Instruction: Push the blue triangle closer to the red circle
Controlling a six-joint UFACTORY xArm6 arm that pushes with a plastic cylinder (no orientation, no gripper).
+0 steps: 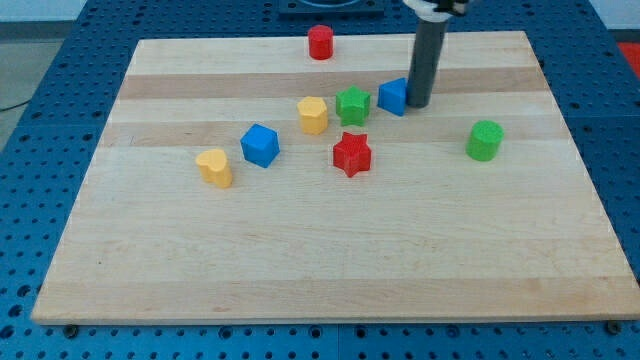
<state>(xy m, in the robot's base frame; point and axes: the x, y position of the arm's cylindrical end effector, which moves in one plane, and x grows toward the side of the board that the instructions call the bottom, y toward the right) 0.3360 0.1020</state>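
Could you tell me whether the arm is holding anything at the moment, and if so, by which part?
Nothing is held; the rod cannot grip. My tip stands at the right side of the blue triangle, apparently touching it. The red circle lies up-left.

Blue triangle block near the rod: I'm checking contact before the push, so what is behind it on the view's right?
My tip stands right against the blue triangle block on its right side. The dark rod covers that edge, so actual contact cannot be confirmed.

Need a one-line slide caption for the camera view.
Dark rod's tip touches the blue triangle block from the view's right; red circle block sits apart near the wooden board's top.
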